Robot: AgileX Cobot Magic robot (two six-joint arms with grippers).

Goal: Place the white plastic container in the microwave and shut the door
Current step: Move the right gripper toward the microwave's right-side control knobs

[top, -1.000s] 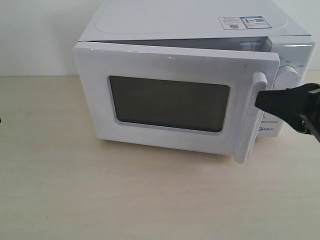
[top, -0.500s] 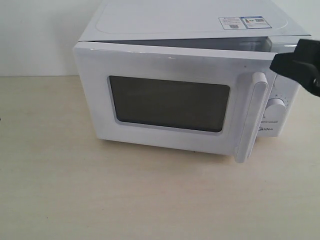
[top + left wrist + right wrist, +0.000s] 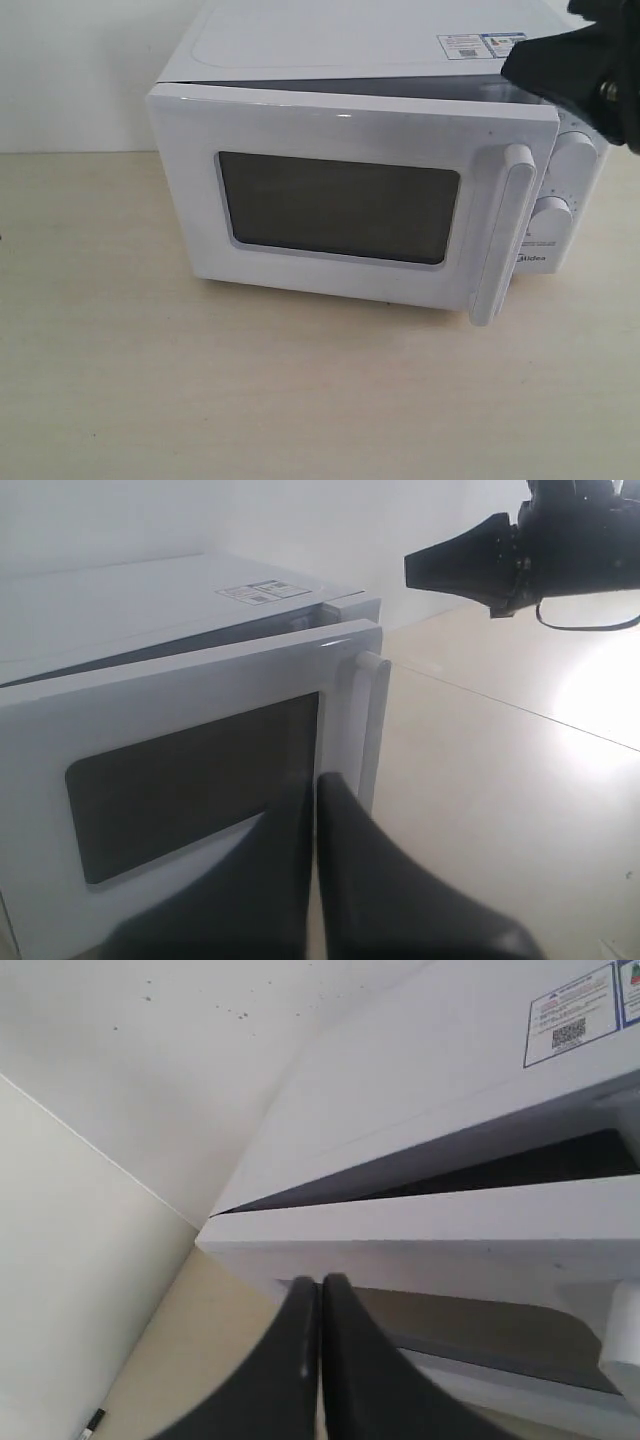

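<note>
On the table: the microwave is set, its front turned to the exterior view.
Door: left ajar; a dark gap is seen along its top edge, and the handle side is stood out from the microwave's body.
Window: dark, nothing made out through it.
Knobs: two, seen on the microwave's panel just beside the handle.
Stickers: stuck on the microwave's top, near the knob side.
Container: not made out in any view; whether it is inside the microwave cannot be told.
Right gripper: held above the microwave's knob-side top corner, apart from the handle; its fingers are pressed together, nothing gripped.
Left gripper: held before the microwave's door; jaws closed tight, nothing gripped; contact with the door cannot be told.
</note>
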